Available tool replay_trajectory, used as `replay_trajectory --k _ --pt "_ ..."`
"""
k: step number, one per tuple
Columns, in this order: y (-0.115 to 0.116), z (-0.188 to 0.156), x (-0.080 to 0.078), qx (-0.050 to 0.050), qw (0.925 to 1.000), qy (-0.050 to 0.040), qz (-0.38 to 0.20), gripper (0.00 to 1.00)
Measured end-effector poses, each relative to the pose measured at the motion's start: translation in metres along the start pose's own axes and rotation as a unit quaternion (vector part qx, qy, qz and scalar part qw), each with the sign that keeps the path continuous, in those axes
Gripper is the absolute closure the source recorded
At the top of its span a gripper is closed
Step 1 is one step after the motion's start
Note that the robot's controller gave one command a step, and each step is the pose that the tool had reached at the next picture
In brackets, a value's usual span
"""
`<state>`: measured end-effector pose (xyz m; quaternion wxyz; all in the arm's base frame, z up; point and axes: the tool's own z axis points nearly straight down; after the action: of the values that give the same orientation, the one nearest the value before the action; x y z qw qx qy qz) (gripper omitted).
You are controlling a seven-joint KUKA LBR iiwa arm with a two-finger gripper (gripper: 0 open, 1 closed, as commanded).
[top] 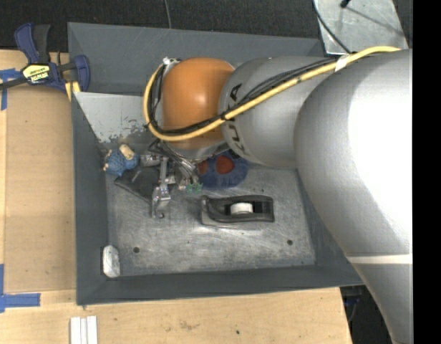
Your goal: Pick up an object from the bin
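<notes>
Tape holder (236, 210), black with a white roll in it, lies flat on the bin (206, 246) floor. It is just to the camera's right of the gripper (161, 208), and its long side points at the gripper. A blue toy (120, 160) and a black piece (138, 183) sit on the other side. I cannot tell if the gripper is open or closed.

Blue-and-red thing (236, 173) half hidden under orange cover (195, 95), black flat piece (138, 183) partly beneath claw (161, 208)

Tape dispenser (236, 210) just right of the gripper (160, 209); a figurine (120, 161), perhaps, behind-left.
</notes>
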<state>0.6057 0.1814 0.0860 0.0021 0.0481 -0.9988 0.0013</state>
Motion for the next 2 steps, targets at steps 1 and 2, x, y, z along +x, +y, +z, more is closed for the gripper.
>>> replay_trajectory --k 1,2 --pt "0.002 -0.005 -0.001 -0.002 1.0000 -0.0032 0.000 1.00" --pt "-0.009 -0.097 0.002 -0.002 1.0000 -0.0082 -0.003 1.00"
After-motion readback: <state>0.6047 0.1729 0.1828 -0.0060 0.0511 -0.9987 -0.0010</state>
